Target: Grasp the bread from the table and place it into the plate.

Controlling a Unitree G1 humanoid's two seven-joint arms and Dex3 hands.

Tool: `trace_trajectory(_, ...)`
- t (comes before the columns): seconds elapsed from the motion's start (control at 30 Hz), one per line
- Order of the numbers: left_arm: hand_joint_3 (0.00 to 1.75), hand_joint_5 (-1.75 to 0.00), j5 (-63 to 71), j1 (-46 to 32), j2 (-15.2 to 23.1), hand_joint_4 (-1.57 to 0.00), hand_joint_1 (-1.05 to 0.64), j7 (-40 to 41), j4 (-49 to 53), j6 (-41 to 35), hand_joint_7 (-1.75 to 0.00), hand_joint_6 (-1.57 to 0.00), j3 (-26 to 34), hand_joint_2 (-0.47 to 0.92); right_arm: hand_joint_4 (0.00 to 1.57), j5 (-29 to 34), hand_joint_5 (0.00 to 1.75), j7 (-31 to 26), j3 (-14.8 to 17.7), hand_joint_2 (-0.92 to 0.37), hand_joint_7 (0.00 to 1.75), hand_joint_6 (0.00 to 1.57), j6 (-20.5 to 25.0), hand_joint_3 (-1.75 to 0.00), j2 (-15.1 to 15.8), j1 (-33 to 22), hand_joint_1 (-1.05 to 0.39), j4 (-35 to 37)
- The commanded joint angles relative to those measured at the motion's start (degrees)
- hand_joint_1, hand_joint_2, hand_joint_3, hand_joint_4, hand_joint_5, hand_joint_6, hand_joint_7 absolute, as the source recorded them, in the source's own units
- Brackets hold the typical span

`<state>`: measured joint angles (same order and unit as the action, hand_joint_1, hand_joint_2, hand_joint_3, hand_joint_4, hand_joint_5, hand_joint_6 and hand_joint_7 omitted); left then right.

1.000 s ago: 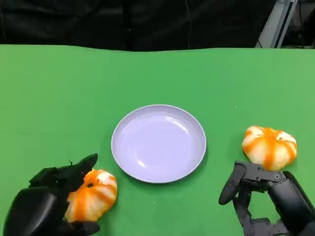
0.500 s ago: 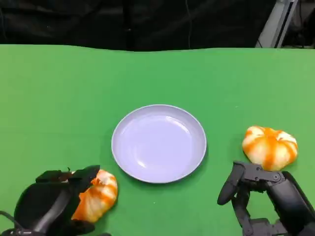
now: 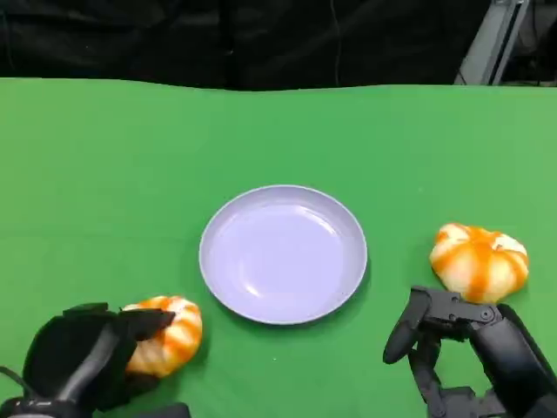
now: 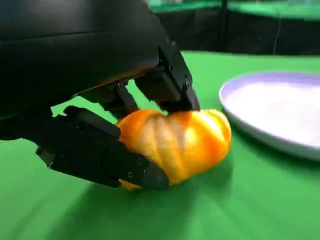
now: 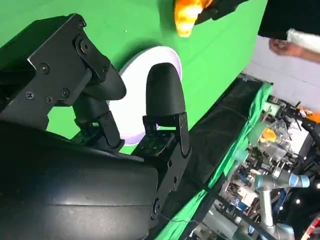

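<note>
An orange-and-white striped bread (image 3: pixel 167 334) lies on the green table at the front left. My left hand (image 3: pixel 83 364) grips it, fingers over the top and thumb at its side, as the left wrist view of the bread (image 4: pixel 175 142) shows. The empty lavender plate (image 3: pixel 283 252) sits mid-table, just right of this bread (image 4: pixel 280 107). A second striped bread (image 3: pixel 479 261) lies at the right. My right hand (image 3: pixel 466 353) hovers just in front of it with fingers apart, holding nothing.
The green cloth ends at a black backdrop at the far edge. A metal stand (image 3: pixel 487 43) rises at the back right. The right wrist view shows the plate (image 5: pixel 137 75), the far bread (image 5: pixel 186 17) and a person's hand (image 5: pixel 287 47) beyond the table.
My left hand has dropped lower and its fingers have closed around the left bread. The plate, the right bread and my right hand have stayed put.
</note>
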<state>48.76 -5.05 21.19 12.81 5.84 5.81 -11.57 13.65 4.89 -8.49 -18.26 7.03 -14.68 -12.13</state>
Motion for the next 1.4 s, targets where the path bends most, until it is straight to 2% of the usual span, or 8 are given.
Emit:
trace_trajectory(0.03,0.74,-1.68,-1.22,-0.05,1.38,-0.80,-0.12,2.87,1.60,1.95,-0.77,-1.07,-0.02,0.69,0.83,-0.08,1.66,-0.34,0.23,-0.31,1.34,0.81,0.39,-1.45,0.32,0.01,0.11,-0.51)
trace_trajectory(0.1,0.85,-1.73,-1.58,0.05,1.65,-0.78,-0.11,4.54,2.28,3.30,-1.22,-0.86,0.07,0.61,0.83,-0.28,1.66,-0.24,0.23,-0.31,1.34,0.81,0.69,-1.45,0.24,-0.07,0.11,-0.68)
trace_trajectory(0.2,0.84,-1.74,-1.41,0.03,1.89,-0.79,-0.12,10.31,3.49,6.25,-1.45,-0.77,0.72,0.60,0.83,-0.13,1.66,-0.45,0.23,-0.30,1.34,0.81,0.11,-1.45,0.23,0.07,0.11,-0.31)
trace_trajectory(0.43,0.80,-1.75,-0.88,-0.92,1.96,-0.84,-0.09,22.07,4.01,10.58,-1.45,-0.81,2.00,0.59,0.84,-0.05,1.66,-0.45,0.18,-0.30,1.34,0.80,0.38,-1.45,0.17,-0.02,0.11,-0.47)
trace_trajectory(0.63,1.18,-1.75,-1.04,0.31,1.92,-0.88,-0.09,30.11,6.60,16.04,-1.45,-0.84,1.62,0.44,0.84,0.02,1.67,-0.37,0.01,-0.30,1.34,0.80,0.49,-1.45,0.12,0.05,0.11,-0.41)
trace_trajectory(1.0,1.22,-1.72,-0.93,6.50,-1.98,-0.88,-0.13,29.46,7.33,15.56,-1.33,-0.88,-1.45,0.40,0.82,-0.54,1.67,0.19,-0.34,-0.31,1.33,0.79,1.95,-1.43,0.10,-0.95,0.12,-2.06)
trace_trajectory(1.23,1.40,-1.71,0.14,13.88,-4.40,-0.90,-0.13,28.00,9.36,15.11,-1.29,-0.91,-4.85,0.28,0.81,-1.24,1.71,0.46,-0.32,-0.34,1.34,0.79,2.62,-1.40,0.29,-1.90,0.12,-3.33)
trace_trajectory(1.4,1.33,-1.75,-0.37,19.45,-5.93,-0.90,-0.17,25.55,13.05,15.36,-1.46,-0.86,-6.92,0.36,0.81,-0.72,1.72,0.03,-0.37,-0.34,1.35,0.79,2.32,-1.41,0.22,-2.11,0.10,-3.52)
